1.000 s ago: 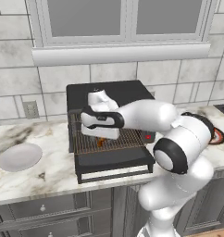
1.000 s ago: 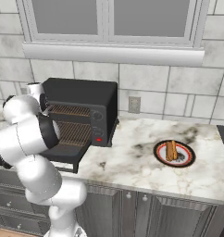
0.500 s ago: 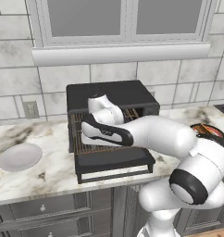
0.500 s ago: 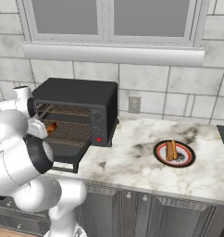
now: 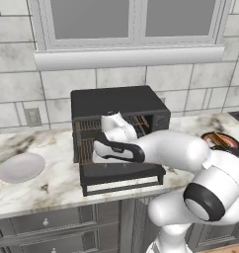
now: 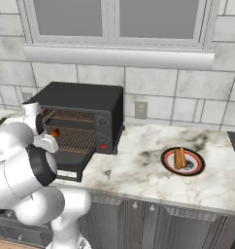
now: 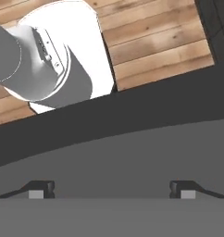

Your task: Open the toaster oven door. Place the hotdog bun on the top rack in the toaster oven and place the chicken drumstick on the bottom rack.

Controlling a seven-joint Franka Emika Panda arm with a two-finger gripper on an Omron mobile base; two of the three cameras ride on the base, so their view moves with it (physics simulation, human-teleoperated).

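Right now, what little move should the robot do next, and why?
Probably swing over to the bun on the plate. The oven door is down, the drumstick already sits on the bottom rack, and the top rack looks bare. The gripper is open with nothing between its tips.

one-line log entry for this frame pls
door: toaster oven door down, open | drumstick: chicken drumstick inside, on bottom rack | bun: hotdog bun on plate, right counter | hand: open, empty
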